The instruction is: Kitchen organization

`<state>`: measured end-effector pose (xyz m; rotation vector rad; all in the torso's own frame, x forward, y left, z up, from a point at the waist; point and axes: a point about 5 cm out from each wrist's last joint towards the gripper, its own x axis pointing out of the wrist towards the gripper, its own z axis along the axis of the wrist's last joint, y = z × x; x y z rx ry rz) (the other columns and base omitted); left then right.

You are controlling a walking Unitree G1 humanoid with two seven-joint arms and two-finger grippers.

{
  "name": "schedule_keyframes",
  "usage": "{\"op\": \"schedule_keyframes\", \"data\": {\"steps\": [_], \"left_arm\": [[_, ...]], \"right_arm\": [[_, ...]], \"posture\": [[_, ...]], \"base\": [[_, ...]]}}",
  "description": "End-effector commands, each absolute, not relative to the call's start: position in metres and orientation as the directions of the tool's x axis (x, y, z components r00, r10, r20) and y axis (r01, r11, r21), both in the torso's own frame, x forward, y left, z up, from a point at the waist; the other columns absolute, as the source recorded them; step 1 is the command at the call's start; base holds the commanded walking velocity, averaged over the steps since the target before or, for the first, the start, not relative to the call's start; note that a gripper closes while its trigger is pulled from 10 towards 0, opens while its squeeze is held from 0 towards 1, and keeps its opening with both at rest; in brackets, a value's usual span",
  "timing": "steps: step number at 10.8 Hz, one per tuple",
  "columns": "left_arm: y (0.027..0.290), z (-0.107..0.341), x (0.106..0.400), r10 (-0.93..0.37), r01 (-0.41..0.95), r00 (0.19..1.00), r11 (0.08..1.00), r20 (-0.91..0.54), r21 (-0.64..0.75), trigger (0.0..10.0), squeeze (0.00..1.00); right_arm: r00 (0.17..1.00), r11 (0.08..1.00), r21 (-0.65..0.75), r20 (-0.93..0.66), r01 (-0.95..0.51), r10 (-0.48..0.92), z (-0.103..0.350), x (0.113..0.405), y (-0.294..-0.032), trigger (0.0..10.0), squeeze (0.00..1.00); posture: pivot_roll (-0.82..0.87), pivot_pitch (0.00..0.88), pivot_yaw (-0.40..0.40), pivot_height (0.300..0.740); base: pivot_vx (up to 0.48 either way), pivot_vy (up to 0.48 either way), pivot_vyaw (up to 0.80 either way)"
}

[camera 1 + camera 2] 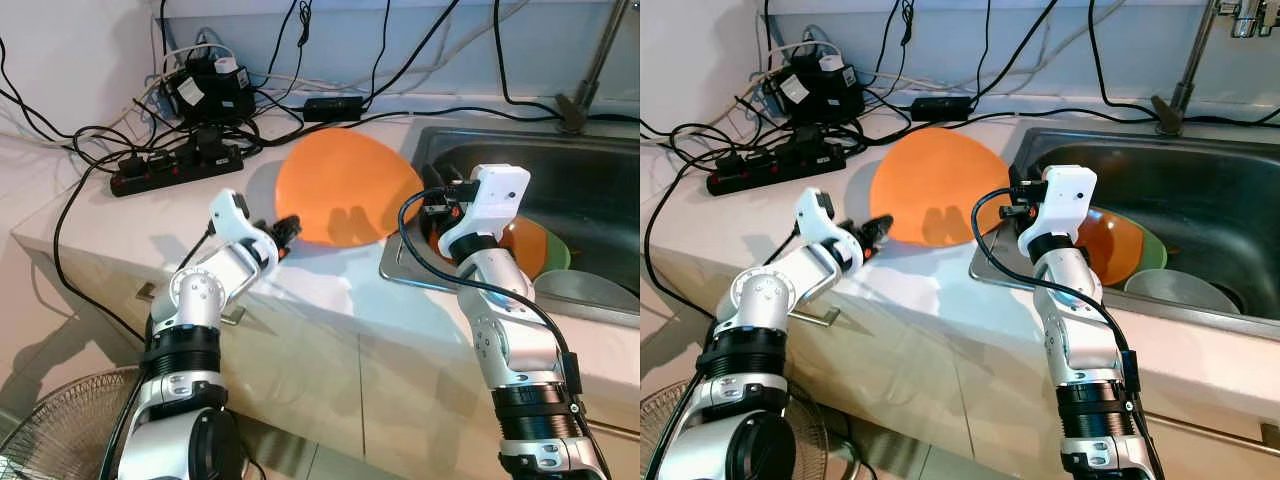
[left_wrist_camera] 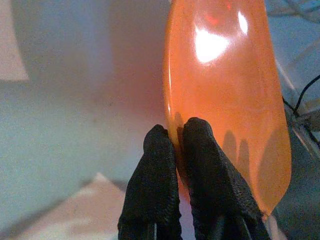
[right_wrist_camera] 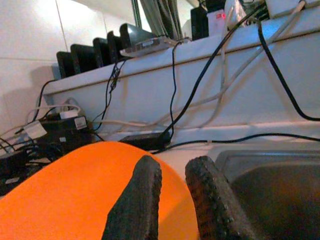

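Note:
A large orange plate point(image 1: 345, 190) rests tilted on the pale counter, just left of the sink. My left gripper point(image 1: 290, 228) is shut on the plate's near-left rim; in the left wrist view both black fingers point(image 2: 160, 165) pinch the thin edge of the plate point(image 2: 225, 100). At the plate's right edge, by the sink's corner, my right gripper point(image 1: 432, 205) is held. Its two fingers point(image 3: 145, 190) stand a little apart beside the plate point(image 3: 75, 190), holding nothing.
The steel sink point(image 1: 400, 265) on the right holds an orange bowl point(image 1: 525, 245), a green bowl point(image 1: 558, 255) and a grey bowl point(image 1: 585, 290). A black power strip point(image 1: 175, 168) and tangled cables lie at the counter's back left. A fan point(image 1: 50, 430) stands on the floor.

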<state>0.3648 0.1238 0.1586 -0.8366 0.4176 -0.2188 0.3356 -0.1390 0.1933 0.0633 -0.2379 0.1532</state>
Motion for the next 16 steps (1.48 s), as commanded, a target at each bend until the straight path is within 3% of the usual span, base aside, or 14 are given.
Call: {"op": "schedule_keyframes", "data": {"steps": [1,4,5,6,7,12,13,14,16], "left_arm": [[0.125,0.165,0.367,-0.333,0.043,0.908,0.675,-0.253,-0.737,0.0,0.00],[0.126,0.167,0.367,-0.313,0.046,0.925,0.655,-0.215,-0.754,0.0,0.00],[0.134,0.182,0.370,-0.254,0.089,0.963,0.603,-0.085,-0.793,0.0,0.00],[0.136,0.187,0.371,-0.238,0.108,0.970,0.585,-0.043,-0.804,0.0,0.00],[0.142,0.194,0.371,-0.186,0.127,0.982,0.526,0.032,-0.841,10.0,0.00],[0.147,0.200,0.368,-0.088,0.192,0.981,0.349,0.172,-0.917,10.0,0.00],[0.145,0.200,0.368,-0.096,0.213,0.977,0.335,0.192,-0.918,10.0,0.00],[0.143,0.200,0.368,-0.104,0.217,0.976,0.336,0.193,-0.917,10.0,0.00],[0.138,0.198,0.368,-0.117,0.229,0.973,0.325,0.201,-0.918,10.0,0.00]], "right_arm": [[0.959,0.986,0.037,0.241,-0.164,0.151,0.196,0.337,-0.135,10.0,0.00],[0.960,0.987,0.036,0.239,-0.159,0.146,0.196,0.337,-0.136,10.0,0.00],[0.961,0.987,0.035,0.238,-0.156,0.143,0.196,0.337,-0.137,10.0,0.00],[0.961,0.987,0.036,0.238,-0.154,0.141,0.196,0.337,-0.137,10.0,0.00],[0.962,0.989,0.039,0.238,-0.144,0.131,0.196,0.338,-0.138,10.0,0.00],[0.964,0.991,0.041,0.240,-0.127,0.113,0.197,0.340,-0.140,10.0,0.00],[0.961,0.989,0.053,0.247,-0.141,0.123,0.199,0.340,-0.138,10.0,0.13],[0.959,0.987,0.058,0.250,-0.150,0.131,0.200,0.340,-0.137,10.0,1.00],[0.957,0.964,0.187,0.256,-0.190,0.139,0.205,0.340,-0.132,10.0,1.00]], "posture": [[0.06,0.000,0.154,0.740],[0.06,0.000,0.151,0.740],[0.06,0.000,0.149,0.740],[0.06,0.000,0.146,0.740],[0.06,0.000,0.142,0.740],[0.05,0.000,0.137,0.740],[0.05,0.000,0.137,0.740],[0.05,0.000,0.135,0.740],[0.05,0.000,0.133,0.740]], "base": [[0.000,0.000,0.00],[0.000,0.000,0.00],[0.000,0.000,0.00],[0.000,0.000,0.00],[0.000,0.000,0.00],[0.000,0.000,0.00],[0.000,0.000,0.00],[0.000,0.000,0.00],[0.000,0.000,0.00]]}}
